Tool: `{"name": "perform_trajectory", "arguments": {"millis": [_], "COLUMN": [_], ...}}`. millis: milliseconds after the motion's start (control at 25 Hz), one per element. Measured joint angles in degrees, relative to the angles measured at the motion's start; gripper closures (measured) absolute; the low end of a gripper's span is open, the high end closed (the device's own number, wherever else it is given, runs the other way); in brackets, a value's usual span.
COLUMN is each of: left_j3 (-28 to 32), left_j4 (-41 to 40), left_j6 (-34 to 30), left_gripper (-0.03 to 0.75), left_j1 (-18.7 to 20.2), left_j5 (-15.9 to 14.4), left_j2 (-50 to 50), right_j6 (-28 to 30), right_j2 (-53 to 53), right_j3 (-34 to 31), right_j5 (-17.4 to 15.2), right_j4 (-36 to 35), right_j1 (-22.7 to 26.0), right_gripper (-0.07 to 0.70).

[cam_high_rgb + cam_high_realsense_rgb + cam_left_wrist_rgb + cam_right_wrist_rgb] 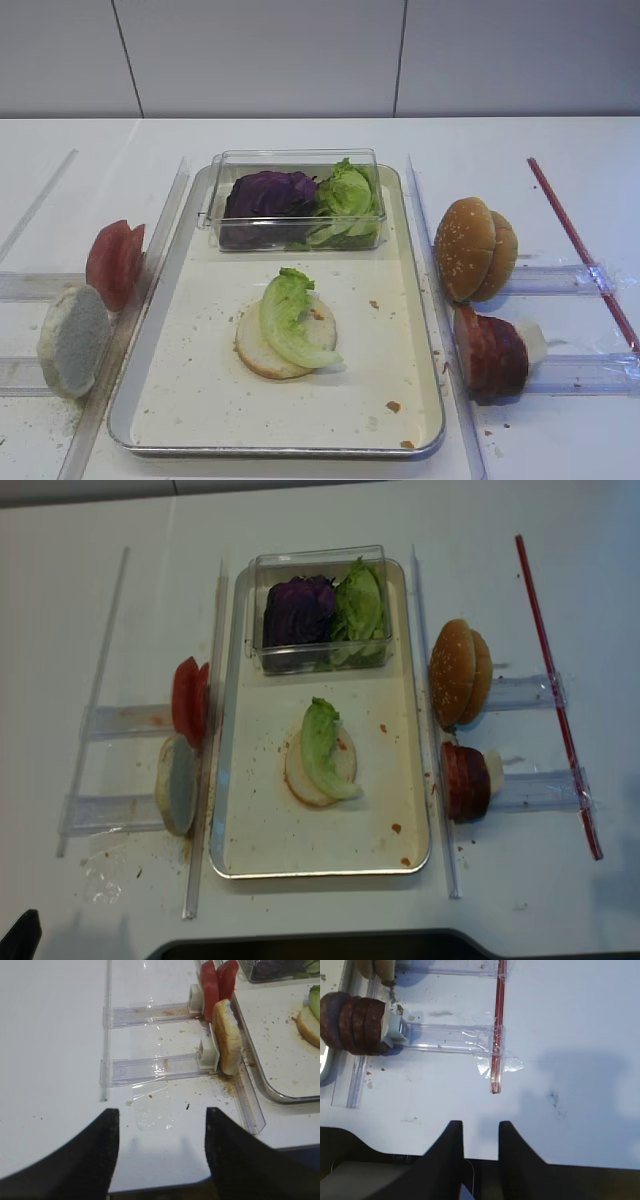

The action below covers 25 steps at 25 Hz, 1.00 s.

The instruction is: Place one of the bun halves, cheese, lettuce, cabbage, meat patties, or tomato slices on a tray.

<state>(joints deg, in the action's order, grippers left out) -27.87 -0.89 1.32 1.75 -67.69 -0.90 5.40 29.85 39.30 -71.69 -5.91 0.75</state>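
Observation:
On the silver tray (200, 400) lies a pale bun base (262, 355) with a lettuce leaf (290, 320) draped over it. Purple cabbage (268, 195) and more lettuce (345, 195) fill a clear box at the tray's back. Left of the tray stand tomato slices (115, 262) and another bun base (72, 340). Right of it stand sesame bun tops (472, 248) and meat patties (492, 352). Cheese is out of view. My left gripper (161, 1110) hangs open over bare table near the left racks. My right gripper (480, 1123) is open with a narrow gap and holds nothing, well clear of the patties (355, 1022).
Clear plastic racks (560, 375) hold the standing food on both sides of the tray. A red strip (580, 250) runs along the right rack ends. Clear rails (160, 230) border the tray. Crumbs dot the tray and the table near the left bun base (227, 1037).

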Motion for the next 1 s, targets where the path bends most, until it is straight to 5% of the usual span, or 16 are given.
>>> {"name": "perform_trajectory", "arguments": {"millis": [360, 1000], "left_j3": [0.0, 0.0], "left_j4": [0.0, 0.0], "left_j6": [0.0, 0.1], "left_gripper": [0.361, 0.361], "left_j1": [0.0, 0.0], "left_j5": [0.0, 0.0], "left_j2": [0.0, 0.0], "right_j6": [0.0, 1.9], "right_j2": [-13.1, -30.8], "right_j3": [-9.0, -10.5], "right_j5": [-0.4, 4.7], "right_j4": [0.0, -2.7], "right_j1": [0.0, 0.0], "right_gripper": [0.482, 0.484]}}
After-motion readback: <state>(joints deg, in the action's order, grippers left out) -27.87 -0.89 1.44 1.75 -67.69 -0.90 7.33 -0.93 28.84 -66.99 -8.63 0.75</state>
